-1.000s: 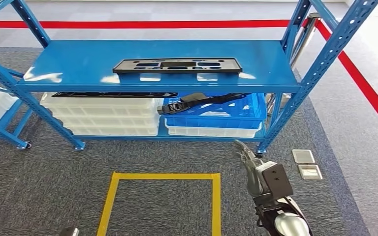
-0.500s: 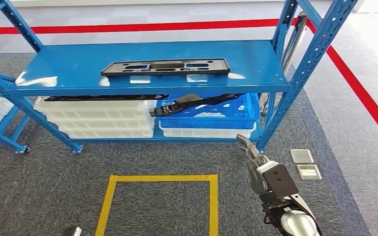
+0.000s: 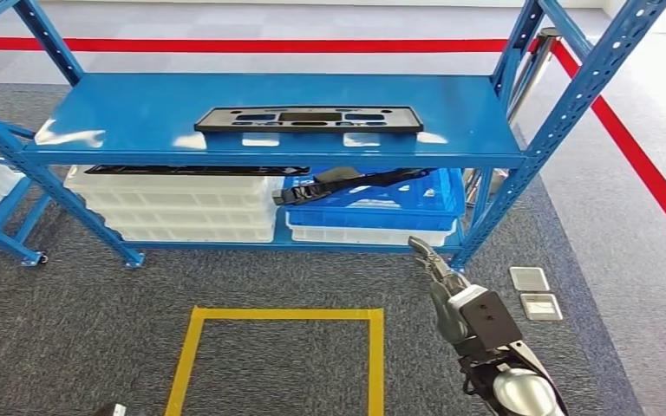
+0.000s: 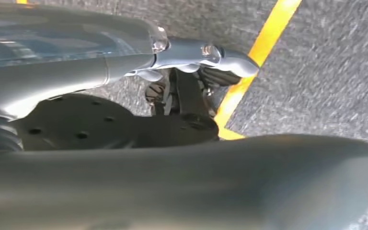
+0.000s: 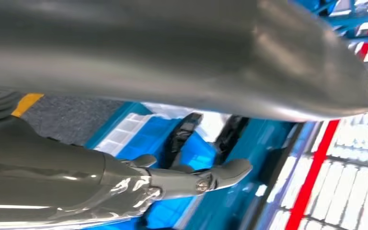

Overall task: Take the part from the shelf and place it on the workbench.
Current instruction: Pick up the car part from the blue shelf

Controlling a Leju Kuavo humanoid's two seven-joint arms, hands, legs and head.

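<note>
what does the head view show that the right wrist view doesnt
Head view alone: the flat black part lying on the shelf's top deck, the white crates underneath, and the yellow floor square. Right wrist view alone: the right hand close up, fingers extended, holding nothing. Both share the blue crate with the black piece on it.

the head view is bright and evenly lit, sharp across most of the picture. white glare patches lie on the blue shelf (image 3: 139, 113) top, near its front edge, and the floor at the far right corner washes out to near white. under the top board the white bins (image 3: 182, 204) sit in soft shadow. both wrist views are blurred: the left hand (image 4: 191, 72) and grey carpet (image 4: 326, 72) smear, with a bright glint on the metal. the right hand (image 5: 182, 182) is soft, the background overexposed and streaked.
</note>
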